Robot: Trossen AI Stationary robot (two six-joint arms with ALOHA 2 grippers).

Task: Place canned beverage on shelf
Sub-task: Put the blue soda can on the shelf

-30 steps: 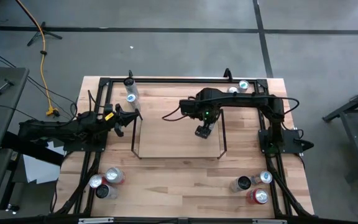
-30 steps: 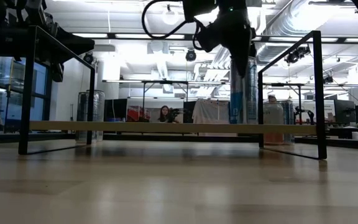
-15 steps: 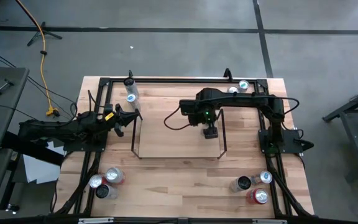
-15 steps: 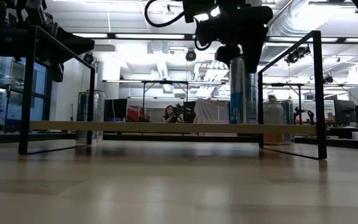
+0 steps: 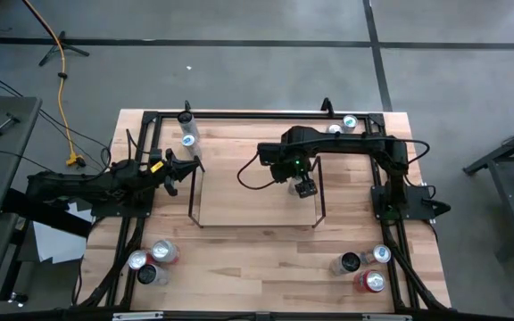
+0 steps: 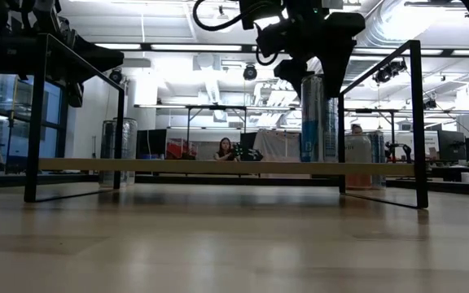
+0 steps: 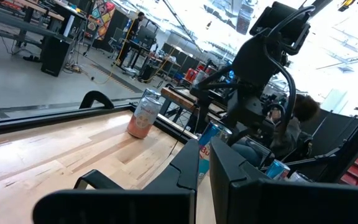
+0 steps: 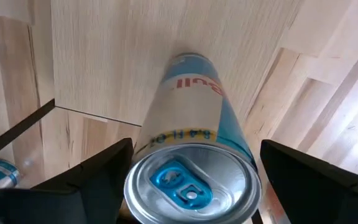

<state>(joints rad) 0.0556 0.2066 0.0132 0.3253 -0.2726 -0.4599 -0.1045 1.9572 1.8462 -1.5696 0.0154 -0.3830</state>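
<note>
Standing upright on the shelf near its right end, the can sits between the right tool's wide-spread fingers, while the left tool waits shut beside the shelf.

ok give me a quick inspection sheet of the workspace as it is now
surface: wood-plank table with black rails.
job's things: shelf at table centre; tall silver-blue can upright on its right end.
clutter: can clusters at near-left and near-right corners; cans at the far edge.
grippers: right tool open, fingers either side of the can's top, apparently apart from it; left tool shut, waiting at the shelf's left end.
cables: black cable looping from the right arm; yellow cord on the floor.
surroundings: seated person beyond the table, workshop benches.
</note>
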